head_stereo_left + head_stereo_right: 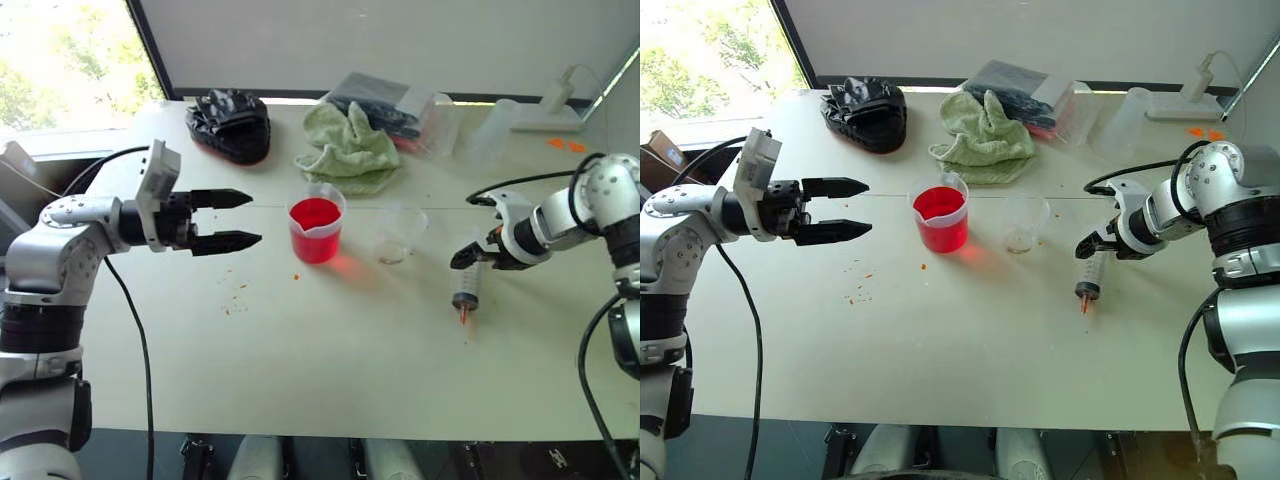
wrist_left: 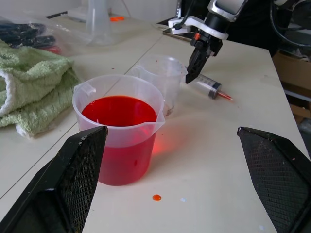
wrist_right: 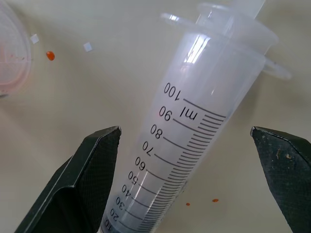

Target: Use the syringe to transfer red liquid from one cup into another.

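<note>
The syringe point(image 1: 467, 288) lies on the white table point(image 1: 330, 370) at the right, its orange tip point(image 1: 463, 316) toward the near edge. My right gripper point(image 1: 478, 260) points down over its plunger end, open. In the right wrist view the clear marked barrel point(image 3: 194, 121) lies between the two spread fingers point(image 3: 92, 179), touching neither. The spouted beaker point(image 1: 317, 228) of red liquid point(image 2: 119, 110) stands mid-table, and the small clear cup point(image 1: 400, 232) stands just right of it. My left gripper point(image 1: 238, 220) hovers level to the left of the beaker, open and pointing at it.
Behind the beaker lie a green towel point(image 1: 348, 150), a black pouch point(image 1: 232, 125), and a plastic bag point(image 1: 385, 105) with dark items. A frosted tumbler point(image 1: 490, 132) and a white power strip point(image 1: 545, 120) sit at the back right. Orange crumbs point(image 1: 235, 297) dot the table's left.
</note>
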